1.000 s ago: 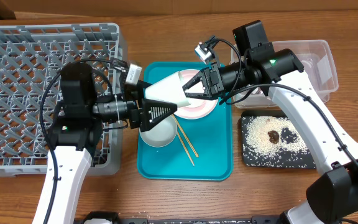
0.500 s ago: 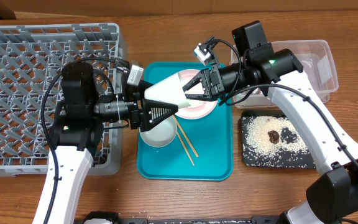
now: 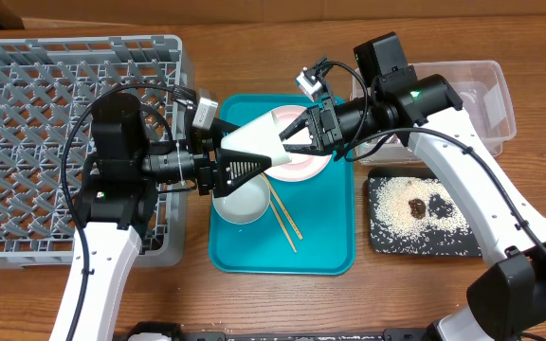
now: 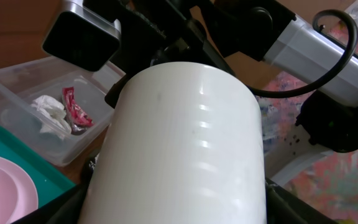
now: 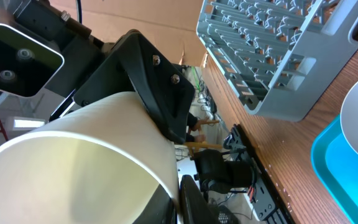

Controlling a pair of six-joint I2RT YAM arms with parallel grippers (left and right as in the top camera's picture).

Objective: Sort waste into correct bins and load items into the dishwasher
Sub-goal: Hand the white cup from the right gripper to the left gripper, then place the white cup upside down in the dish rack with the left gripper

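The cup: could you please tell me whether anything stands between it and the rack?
Nothing on the table does. The cup hangs over the tray, with the right gripper on its rim and the left gripper around it. Only the left arm itself lies over the rack's near wall.

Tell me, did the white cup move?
No. In the overhead view the cup is at the same spot as before, over the top edge of the tray.

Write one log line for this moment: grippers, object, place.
left gripper: closing on white cup | right gripper: shut on its rim | cup: on its side, above teal tray | plate, bowl, chopsticks: on tray
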